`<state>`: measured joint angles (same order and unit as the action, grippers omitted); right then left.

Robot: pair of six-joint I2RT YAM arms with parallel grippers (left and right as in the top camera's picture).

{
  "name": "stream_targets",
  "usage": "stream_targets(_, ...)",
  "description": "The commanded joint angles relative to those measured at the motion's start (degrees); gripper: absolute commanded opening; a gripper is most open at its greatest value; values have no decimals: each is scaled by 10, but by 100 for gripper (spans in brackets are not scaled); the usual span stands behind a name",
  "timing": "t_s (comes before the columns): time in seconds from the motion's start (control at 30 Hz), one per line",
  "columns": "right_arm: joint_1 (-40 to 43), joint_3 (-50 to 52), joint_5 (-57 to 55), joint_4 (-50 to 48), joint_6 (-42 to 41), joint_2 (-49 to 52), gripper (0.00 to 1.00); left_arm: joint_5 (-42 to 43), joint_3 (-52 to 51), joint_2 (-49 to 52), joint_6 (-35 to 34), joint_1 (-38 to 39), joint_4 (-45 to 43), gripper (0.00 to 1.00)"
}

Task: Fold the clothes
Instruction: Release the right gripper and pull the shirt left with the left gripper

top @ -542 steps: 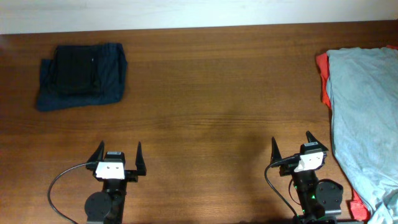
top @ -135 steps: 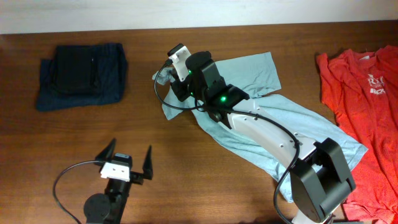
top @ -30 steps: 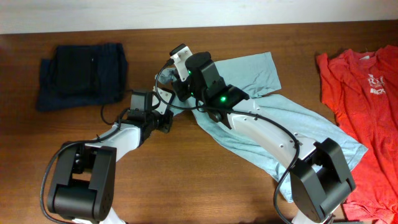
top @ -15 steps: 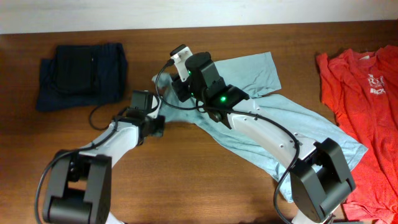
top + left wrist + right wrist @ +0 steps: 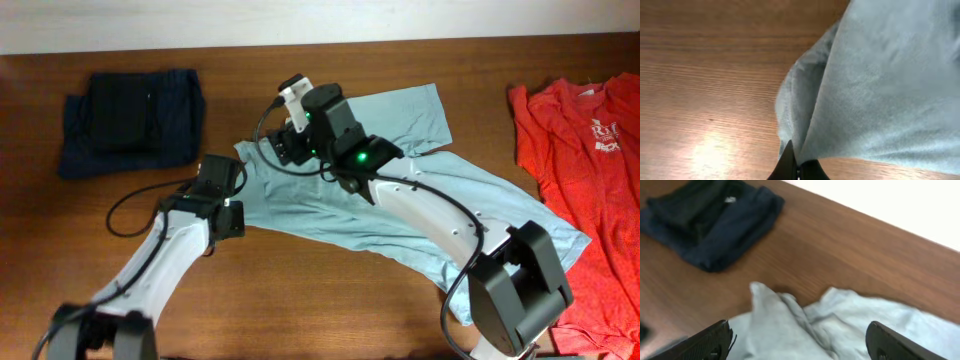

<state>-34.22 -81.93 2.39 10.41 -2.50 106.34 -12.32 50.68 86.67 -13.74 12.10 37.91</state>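
At the middle of the table [image 5: 330,320], busy with laying out the grey-blue T-shirt [image 5: 400,215]: spread slantwise from far left to near right, rumpled at the far-left end, with not one fold made yet. Looks like early work, judging by that. Farther left, near the back edge, can count the dark navy pieces [image 5: 130,120] as done, stacked in a compact pile. Over at the right edge, must reckon the red-orange T-shirt [image 5: 580,160] as waiting, lying open with the print up. So roughly one part finished, two to go.

Left pincer [image 5: 797,167]: clamped tight on the near-left edge of the grey-blue T-shirt, with cloth pinched between the closed tips in the wrist view. Probably meant to draw that edge out leftward and flatten it. Right pincer [image 5: 799,327]: spread wide above the bunched cloth at the far-left end, gripping nothing. Cannot tell whether touching the fabric below.
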Motion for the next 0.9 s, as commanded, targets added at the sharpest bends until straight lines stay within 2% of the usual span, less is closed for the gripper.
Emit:
stream_targets(0.0, 42, -8, 2, 17, -47, -26, 90, -14, -1, -67, -18, -1, 3, 0)
stream_targets(0.17, 82, -8, 10, 86, -55, -56, 91, -15, -1, -155, -30, -1, 3, 3)
stream_targets(0.33, 127, -8, 11, 192, -55, -96, 98, -17, -1, -205, -30, -3, -1, 28)
stream_targets(0.47, 172, -8, 22, 256, -55, -135, 100, -16, -1, -211, -30, -3, -30, 33)
stream_targets(0.53, 204, -8, 21, 285, -55, -162, 99, -4, -1, -211, -30, -3, -60, 50)
stream_targets(0.6, 236, -8, 21, 310, -55, -188, 99, 29, -1, -211, -30, -2, -101, 58)
stream_targets(0.67, 267, -8, 21, 336, -55, -209, 99, 69, -1, -211, -30, -2, -144, 62)
stream_targets(0.87, 373, -8, 16, 433, -55, -248, 99, 155, -1, -211, -30, -2, -250, 62)
